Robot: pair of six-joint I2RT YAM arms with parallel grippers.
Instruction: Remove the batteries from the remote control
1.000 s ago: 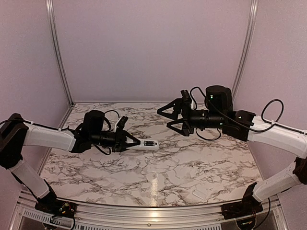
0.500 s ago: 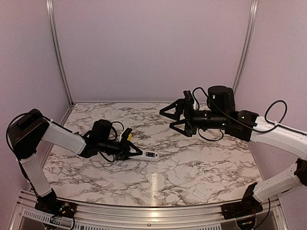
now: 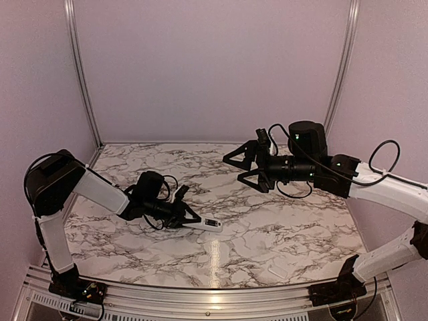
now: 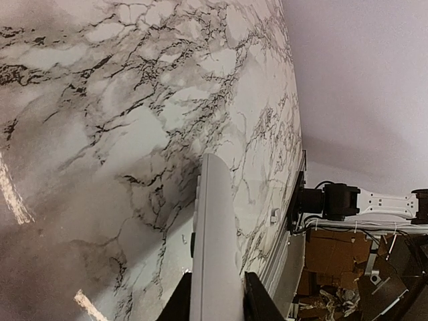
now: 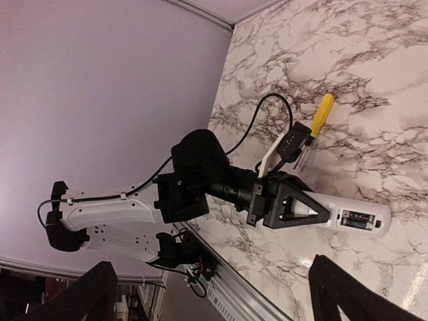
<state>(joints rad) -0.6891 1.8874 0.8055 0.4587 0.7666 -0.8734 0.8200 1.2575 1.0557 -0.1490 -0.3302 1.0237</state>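
Now that left pincer dropped, remote control seemingly touches table.

No text, brand, number or sign could be read. Any print on the batteries in the remote control was too small to make out.

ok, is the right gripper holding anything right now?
No. In the top view the right gripper hangs wide open and empty above the table, while the left gripper is shut on the remote control.
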